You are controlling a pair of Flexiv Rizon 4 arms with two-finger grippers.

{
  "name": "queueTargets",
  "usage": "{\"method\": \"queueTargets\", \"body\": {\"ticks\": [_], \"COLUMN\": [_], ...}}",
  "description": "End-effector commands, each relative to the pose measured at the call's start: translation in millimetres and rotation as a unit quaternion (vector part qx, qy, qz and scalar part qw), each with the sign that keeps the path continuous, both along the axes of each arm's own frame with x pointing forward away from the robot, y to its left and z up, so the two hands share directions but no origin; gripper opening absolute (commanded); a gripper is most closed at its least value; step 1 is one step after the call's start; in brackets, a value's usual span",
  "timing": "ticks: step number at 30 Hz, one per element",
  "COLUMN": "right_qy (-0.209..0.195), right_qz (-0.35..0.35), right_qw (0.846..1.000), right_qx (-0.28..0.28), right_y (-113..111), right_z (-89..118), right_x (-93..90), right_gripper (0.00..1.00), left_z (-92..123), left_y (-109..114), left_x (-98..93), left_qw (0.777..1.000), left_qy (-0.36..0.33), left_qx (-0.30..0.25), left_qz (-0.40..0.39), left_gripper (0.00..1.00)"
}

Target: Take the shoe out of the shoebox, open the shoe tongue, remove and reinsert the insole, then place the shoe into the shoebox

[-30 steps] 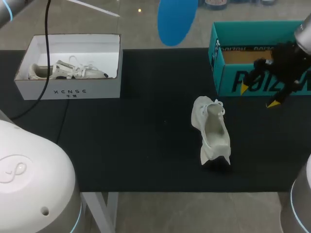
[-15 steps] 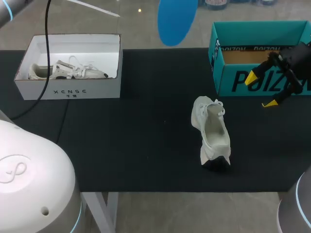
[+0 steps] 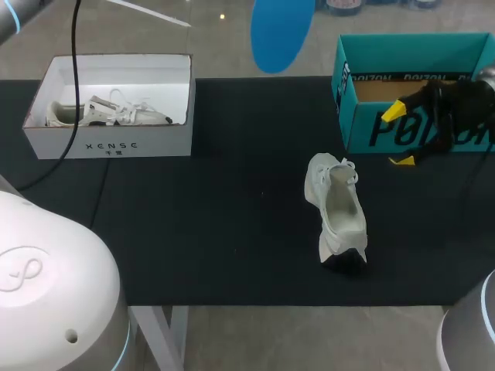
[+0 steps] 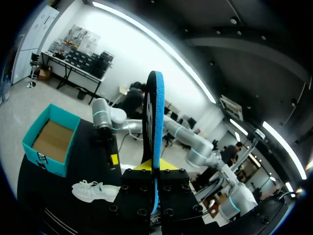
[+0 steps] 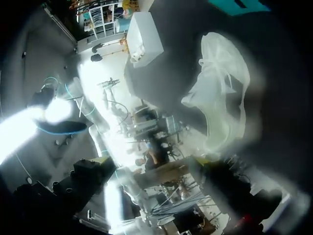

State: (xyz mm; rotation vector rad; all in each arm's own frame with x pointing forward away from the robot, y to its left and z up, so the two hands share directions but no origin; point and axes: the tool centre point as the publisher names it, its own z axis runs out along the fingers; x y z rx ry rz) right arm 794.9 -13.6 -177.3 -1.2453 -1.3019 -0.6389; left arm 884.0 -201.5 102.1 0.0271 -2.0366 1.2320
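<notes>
Head view: the shoe (image 3: 336,207) lies on the surface (image 3: 216,232) in front of the shoebox (image 3: 363,54). Its heel probably needs steadying before the raised insole (image 3: 282,31) is fed in toe-first. The right end effector (image 3: 399,135) hangs sideways at the box front, fingers apart.

Left wrist view: the left end effector (image 4: 154,169) is clamped on the upright insole.

Right wrist view: the shoe lies ahead.

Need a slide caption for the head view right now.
White shoe lies on the black table, blue insole held aloft, right gripper open before the teal shoebox.
</notes>
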Motion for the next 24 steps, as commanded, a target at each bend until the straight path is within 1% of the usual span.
{"method": "queueTargets", "body": {"ticks": [1, 7, 10, 12, 14, 19, 24], "right_qy": [0.028, 0.019, 0.021, 0.027, 0.025, -0.016, -0.044], "right_qz": [0.058, 0.043, 0.035, 0.027, 0.019, -0.051, -0.086], "right_qw": [0.997, 0.998, 0.998, 0.998, 0.997, 0.997, 0.995], "right_qx": [0.046, 0.038, 0.047, 0.053, 0.066, 0.056, 0.035], "right_y": [-3, -8, -11, -10, -9, -6, 5], "right_z": [-5, 2, 4, 4, 4, 13, 25], "right_x": [6.0, 1.6, 0.0, -0.1, 0.9, -3.6, -12.9], "right_gripper": [1.0, 1.0, 1.0, 1.0, 1.0, 1.0, 1.0], "left_z": [-1, -1, -1, -1, -1, -1, -1], "left_y": [0, 0, 0, 0, 0, 0, 0], "left_x": [-0.7, -0.7, -0.7, -0.7, -0.7, -0.7, -0.7], "left_qw": [1.0, 1.0, 1.0, 1.0, 1.0, 1.0, 1.0], "left_qy": [-0.001, -0.001, -0.001, -0.001, -0.001, -0.001, -0.001], "left_qx": [0.0, 0.0, 0.0, 0.0, 0.0, 0.0, 0.0], "left_qz": [0.001, 0.001, 0.001, 0.001, 0.001, 0.001, 0.001], "left_gripper": [0.0, 0.0, 0.0, 0.0, 0.0, 0.0, 0.0]}}
